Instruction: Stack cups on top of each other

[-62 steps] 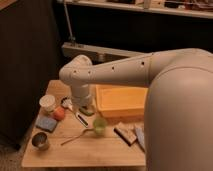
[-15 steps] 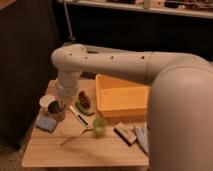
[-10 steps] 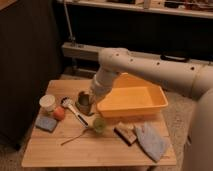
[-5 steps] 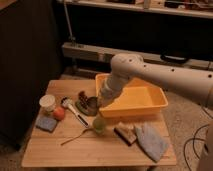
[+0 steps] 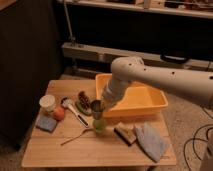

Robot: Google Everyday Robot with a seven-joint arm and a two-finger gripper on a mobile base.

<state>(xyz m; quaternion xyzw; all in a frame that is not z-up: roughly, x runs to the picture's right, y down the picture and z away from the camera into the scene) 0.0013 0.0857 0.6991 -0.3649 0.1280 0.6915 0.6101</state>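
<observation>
The gripper (image 5: 99, 103) blurs into the pale wrist, yet it pinches a dark shiny metal cup (image 5: 97, 109) directly over a pale green cup (image 5: 99, 125) at the middle of the wooden table (image 5: 60, 146) (whether the two touch is unclear). A white cup (image 5: 47, 102) stands well apart, near the left edge.

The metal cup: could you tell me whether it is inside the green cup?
Out: the metal cup hangs at the gripper above the green cup.
</observation>
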